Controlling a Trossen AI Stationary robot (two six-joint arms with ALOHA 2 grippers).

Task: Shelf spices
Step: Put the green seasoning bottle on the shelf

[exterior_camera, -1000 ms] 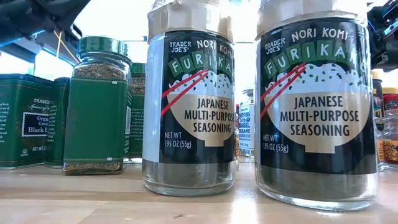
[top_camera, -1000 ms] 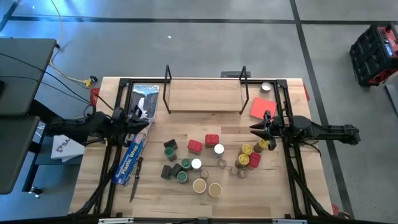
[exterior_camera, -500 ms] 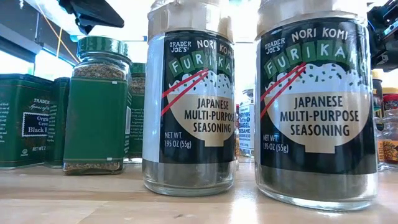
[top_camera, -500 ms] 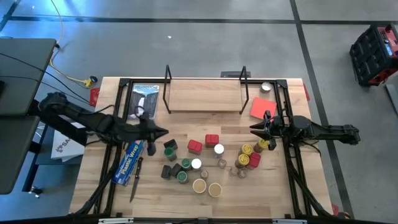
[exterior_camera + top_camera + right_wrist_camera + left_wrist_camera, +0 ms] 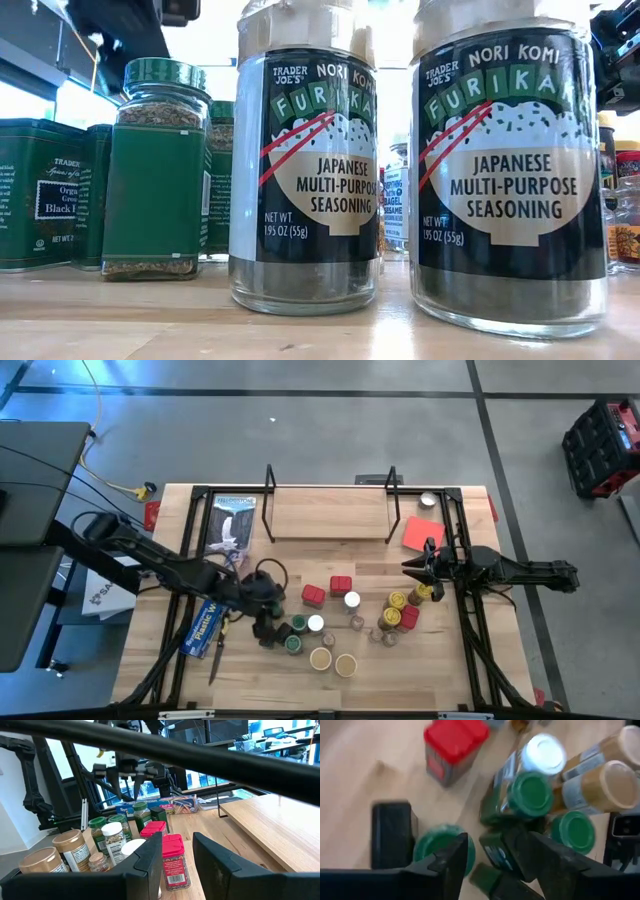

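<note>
From above, the left gripper [image 5: 263,596] hung over the left end of the spices [image 5: 322,626], which sat in a bunch in the middle of the table. The shelf [image 5: 328,512] stood at the far edge, well apart from them, and I saw no jar on it. The right gripper [image 5: 412,570] waited near the yellow-lidded jars [image 5: 397,600]. I think the job here was to pick one green jar, so the left arm needed to come straight down and not bump the jars beside it.

From table height, two tan-lidded jars [image 5: 305,160] stood up straight and close, with a green-lidded jar [image 5: 160,170] behind them.

From the left wrist, the fingers [image 5: 452,860] were spread apart and held nothing. A dark green tin [image 5: 492,852] showed between them, with round green lids on each side. A good grab meant closing on that one alone, low on its sides. The jars were packed tight, so that looked tricky.

From the right wrist, the right pincer's fingers stood apart, with nothing between them. A red tin [image 5: 172,856] stood just past them.
</note>
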